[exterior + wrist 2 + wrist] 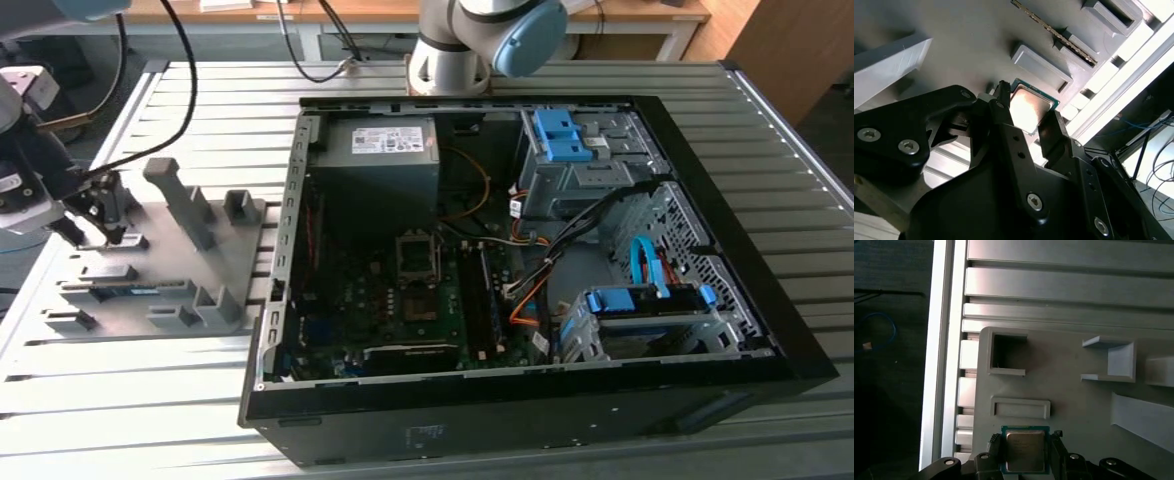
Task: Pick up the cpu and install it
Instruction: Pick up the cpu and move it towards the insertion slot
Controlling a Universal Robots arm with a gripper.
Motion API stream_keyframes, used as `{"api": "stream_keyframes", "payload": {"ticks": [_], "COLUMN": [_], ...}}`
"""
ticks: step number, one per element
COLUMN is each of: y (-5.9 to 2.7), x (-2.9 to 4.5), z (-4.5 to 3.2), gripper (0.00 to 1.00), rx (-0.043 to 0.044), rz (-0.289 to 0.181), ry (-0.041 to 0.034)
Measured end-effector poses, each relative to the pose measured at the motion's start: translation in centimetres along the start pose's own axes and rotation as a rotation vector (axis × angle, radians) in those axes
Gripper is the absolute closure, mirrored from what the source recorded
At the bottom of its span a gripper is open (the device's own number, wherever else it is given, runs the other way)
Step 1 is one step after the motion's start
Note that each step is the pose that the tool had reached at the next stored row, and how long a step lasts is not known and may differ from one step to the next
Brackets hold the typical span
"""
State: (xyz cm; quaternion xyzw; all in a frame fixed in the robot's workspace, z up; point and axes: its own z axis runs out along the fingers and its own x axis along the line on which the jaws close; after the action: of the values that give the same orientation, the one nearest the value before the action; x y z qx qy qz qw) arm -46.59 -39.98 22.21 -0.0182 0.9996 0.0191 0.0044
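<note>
The cpu (pixel 1025 451), a small square chip with a silvery top and a green rim, lies low over the grey parts holder (pixel 1074 405) in both wrist views. My gripper (pixel 1025 446) straddles it, its black fingers (pixel 995 446) pressed against two opposite edges. The second wrist view shows the cpu (pixel 1029 106) between the same fingertips (pixel 1055 125) of the gripper (pixel 1028 110). In the exterior view my gripper (pixel 115 236) is down on the holder (pixel 200 270), at that view's left. The motherboard's socket (pixel 418 252) sits inside the open computer case (pixel 747 330).
A long thin memory stick (pixel 1059 35) stands on edge in the holder beside raised grey blocks (pixel 1041 62). The slatted metal table (pixel 1064 285) runs past the holder's edge. Inside the case sit a grey power-supply box (pixel 380 150), cables and blue drive brackets (pixel 647 300).
</note>
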Motion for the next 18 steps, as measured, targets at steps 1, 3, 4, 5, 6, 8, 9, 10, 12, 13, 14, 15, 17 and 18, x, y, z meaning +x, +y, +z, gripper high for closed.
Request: {"api": "stream_keyframes", "payload": {"ticks": [1,3,4,5,6,8,9,10,12,13,14,15,17,18], "y": [0.01,0.02,0.03,0.03,0.04,0.05,0.06,0.06,0.08,0.08,0.09,0.09,0.11,0.11], "x": [0.0,0.0,-0.01,-0.01,-0.01,-0.01,-0.01,-0.02,-0.02,-0.02,-0.02,-0.02,-0.03,-0.03], "z": [-0.19,-0.58,-0.75,-0.93,-1.11,-1.43,-1.59,-1.72,-2.01,-2.18,-2.34,-2.51,-2.85,-3.03], "gripper": [0.53,0.53,0.53,0.53,0.53,0.53,0.53,0.53,0.53,0.53,0.53,0.53,0.53,0.53], "rx": [0.0,0.0001,0.0,0.0,0.0,0.0,0.0,0.0,0.0,0.0001,0.0,0.0,0.0,0.0], "rz": [0.0,0.0,0.0,0.0,0.0,0.0,0.0,0.0,0.0,0.0,0.0,0.0,0.0,0.0], "ry": [0.0,0.0001,0.0,0.0,0.0,0.0001,0.0001,0.0001,0.0,0.0001,0.0001,0.0,0.0001,0.0001]}}
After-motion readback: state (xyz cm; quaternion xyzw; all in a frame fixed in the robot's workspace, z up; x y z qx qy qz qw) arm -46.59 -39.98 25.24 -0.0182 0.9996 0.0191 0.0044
